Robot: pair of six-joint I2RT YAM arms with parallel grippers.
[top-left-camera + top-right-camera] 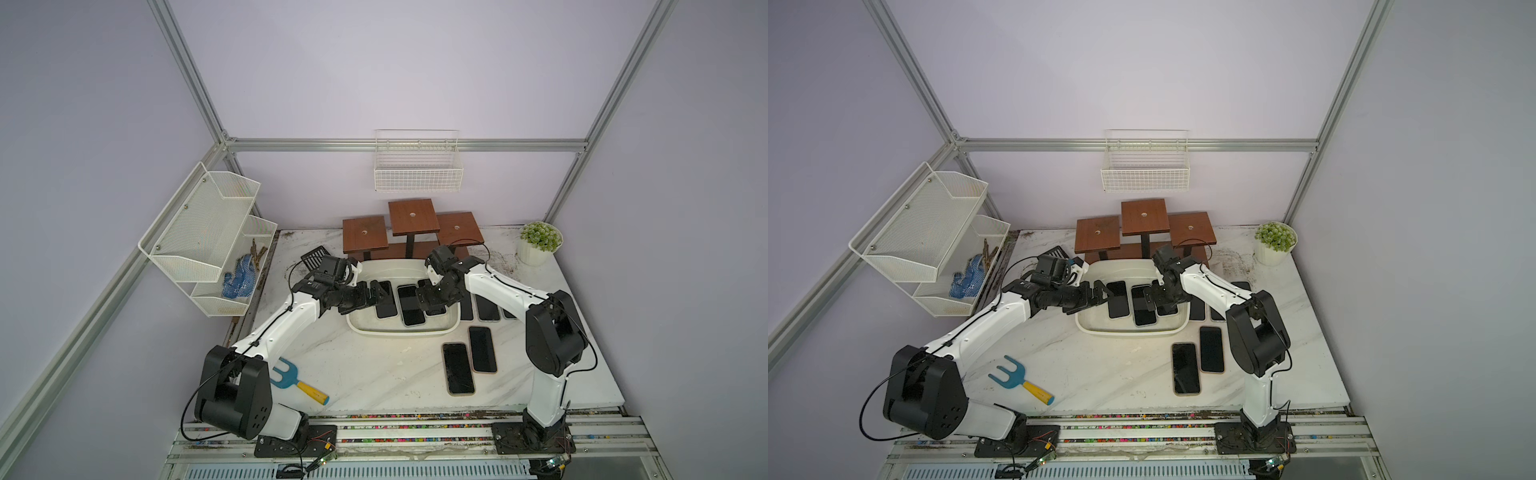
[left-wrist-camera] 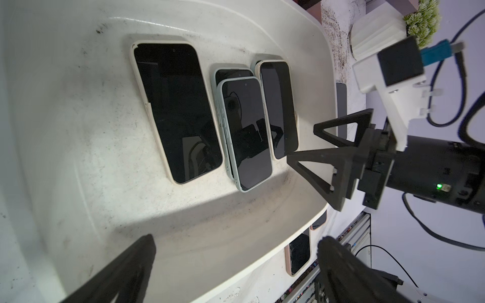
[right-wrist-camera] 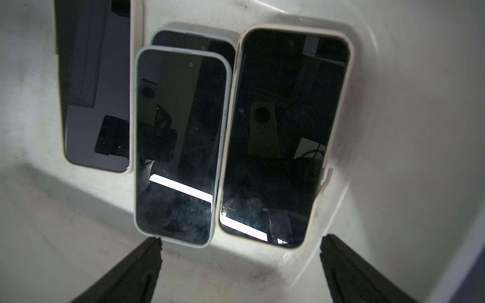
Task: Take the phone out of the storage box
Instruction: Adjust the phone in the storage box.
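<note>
Phone to take: we judge it the cream-cased phone (image 3: 283,136), screen-up and flat on the floor of the storage box (image 1: 401,332), at the box's right end in the top views, where little of it shows.
Neighbours: the mint-cased phone (image 1: 410,305) lies alongside, long edges meeting with no gap showing, stacked on a lower phone (image 3: 194,39); a second cream phone (image 1: 384,301) lies apart toward the left end.
Storage box: centre of the frame, just below the middle, in both top views.
Right gripper (image 3: 240,241): jaws wide and empty, over the near end of our phone; their span takes in the mint-cased phone's corner too.
Left gripper (image 1: 377,294): jaws wide and empty, over the box's left end.
Step in hand: approach; nothing grasped yet.
Doing it well: we would shift the right gripper toward the end wall until it straddles the cream case alone, then work at the free outer edge, since the inner finger has no gap; the left gripper could steady the mint-cased phone.
Outside the box: on the table (image 1: 374,374), phones already out (image 1: 458,368) lie lower right of centre.
</note>
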